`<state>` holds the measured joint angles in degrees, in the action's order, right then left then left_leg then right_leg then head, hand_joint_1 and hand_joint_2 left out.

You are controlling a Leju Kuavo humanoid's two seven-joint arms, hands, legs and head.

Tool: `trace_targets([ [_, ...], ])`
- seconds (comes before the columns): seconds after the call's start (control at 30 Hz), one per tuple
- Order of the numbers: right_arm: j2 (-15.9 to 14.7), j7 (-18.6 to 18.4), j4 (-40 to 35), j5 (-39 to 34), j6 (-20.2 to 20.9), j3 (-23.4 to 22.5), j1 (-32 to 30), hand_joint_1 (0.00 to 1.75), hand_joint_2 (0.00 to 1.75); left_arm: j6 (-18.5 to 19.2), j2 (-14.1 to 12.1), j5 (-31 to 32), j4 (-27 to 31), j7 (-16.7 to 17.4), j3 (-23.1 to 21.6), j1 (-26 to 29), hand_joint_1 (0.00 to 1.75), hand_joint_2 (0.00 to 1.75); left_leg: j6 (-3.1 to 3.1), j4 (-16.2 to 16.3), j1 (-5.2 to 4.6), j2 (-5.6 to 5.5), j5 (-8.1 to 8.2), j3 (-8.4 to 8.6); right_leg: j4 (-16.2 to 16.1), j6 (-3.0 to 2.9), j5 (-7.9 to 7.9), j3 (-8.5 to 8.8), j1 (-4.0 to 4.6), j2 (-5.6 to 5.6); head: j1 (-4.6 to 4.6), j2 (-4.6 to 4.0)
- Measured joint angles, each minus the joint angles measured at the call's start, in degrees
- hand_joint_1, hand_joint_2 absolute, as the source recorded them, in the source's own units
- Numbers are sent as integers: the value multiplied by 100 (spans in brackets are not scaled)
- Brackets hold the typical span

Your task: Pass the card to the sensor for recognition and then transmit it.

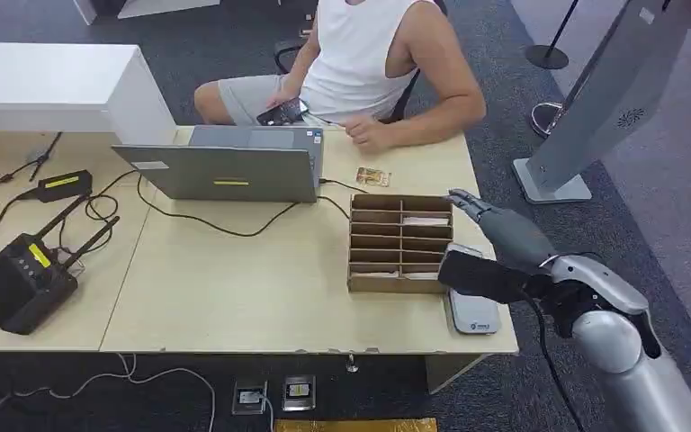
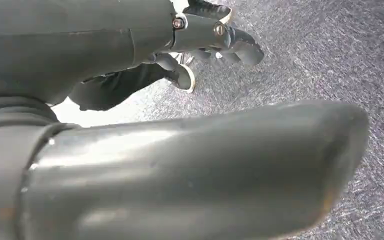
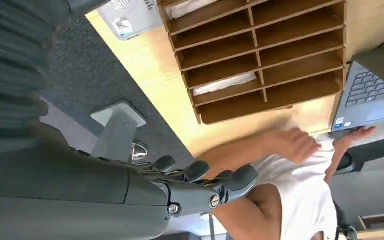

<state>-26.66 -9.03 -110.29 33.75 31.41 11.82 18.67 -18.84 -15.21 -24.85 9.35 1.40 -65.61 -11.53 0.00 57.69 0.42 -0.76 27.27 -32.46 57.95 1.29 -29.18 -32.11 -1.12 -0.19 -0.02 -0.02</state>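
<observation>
Ordering from largest to smallest, the scene is set out as follows.

Table (image 1: 234, 297): a light wooden top is used as the common work surface; everything for the task is gathered toward the robot's right-hand end, which is judged to keep it within that arm's reach.

Person (image 1: 369, 54): seated across the table, one hand resting on the top just beside the card, a phone held in the other; the place is judged to suit handing over and receiving.

Laptop (image 1: 234, 171): opened toward the person, so its lid is turned to the robot.

Router (image 1: 22, 274): set at the far left end, well apart from the task things, cables trailing from it.

Organizer (image 1: 400, 243): a wooden box of compartments is laid flat between laptop and table edge; pale slips are seen in a few compartments, so cards appear to be kept there.

Right hand (image 1: 499, 229): raised above the table's right edge, beside the organizer and over the sensor; fingers are stretched out and loosely apart, nothing being held. It is judged to be poised for a reach.

Left hand (image 2: 205, 35): hung over grey carpet, fingers partly curled, nothing seen in them.

Sensor (image 1: 472, 310): a grey pad is laid at the table's near right corner, just beside the organizer, partly hidden by the arm.

Card (image 1: 372, 176): lying flat on the table beyond the organizer, not yet picked up.
</observation>
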Motion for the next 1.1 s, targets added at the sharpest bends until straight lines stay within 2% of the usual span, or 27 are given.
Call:
trace_targets([
  [0.17, 107, -120, -282, 587, -92, 26, -249, 0, 175, 4, 0, -17, 0, 4, -2, -2, 0, 0, 0, 0, 0, 0, 0, 0, 0, 0, 0, 1, 0, 0, 2, 0],
  [0.27, 248, -212, -395, 1601, -557, 198, -413, 0, 175, -9, 15, -76, 0, 48, -4, -2, 0, 0, -1, -1, 1, 0, 1, 0, 0, -1, -1, 0, 0, 1, 0, 0],
  [0.33, 346, -273, -417, 2160, -1088, 319, -544, 0, 175, -24, 26, -114, 0, 85, -4, -4, 0, 0, -1, -1, 2, 0, 1, 0, 0, -1, -2, 1, 2, -1, 0, 0],
  [0.43, 494, -291, -411, 2596, -1722, 463, -755, 0, 175, -37, 52, -133, 0, 120, -7, -2, 0, 0, -2, -1, 3, -1, 1, -1, 0, -4, -5, 1, 3, -2, 2, 0],
  [0.53, 623, -304, -360, 2834, -2164, 608, -938, 0, 175, -46, 63, -170, 0, 125, -7, -3, 0, 0, -3, -2, 3, -1, 2, -1, 0, -4, -5, 0, 3, 0, 0, 0],
  [0.7, 754, -396, -190, 3114, -2520, 874, -1083, 0, 175, -72, 87, -181, 0, 125, -9, -2, 0, 0, -3, -2, 4, 0, 3, -1, 0, -5, -6, 1, 4, -1, 2, 0],
  [1.1, 885, -630, 236, 3075, -2874, 1338, -1178, 0, 175, -133, 109, -234, 0, 186, -11, -2, 0, 0, -4, -2, 4, 0, 3, -1, 0, -5, -6, 0, 4, -1, 0, 0],
])
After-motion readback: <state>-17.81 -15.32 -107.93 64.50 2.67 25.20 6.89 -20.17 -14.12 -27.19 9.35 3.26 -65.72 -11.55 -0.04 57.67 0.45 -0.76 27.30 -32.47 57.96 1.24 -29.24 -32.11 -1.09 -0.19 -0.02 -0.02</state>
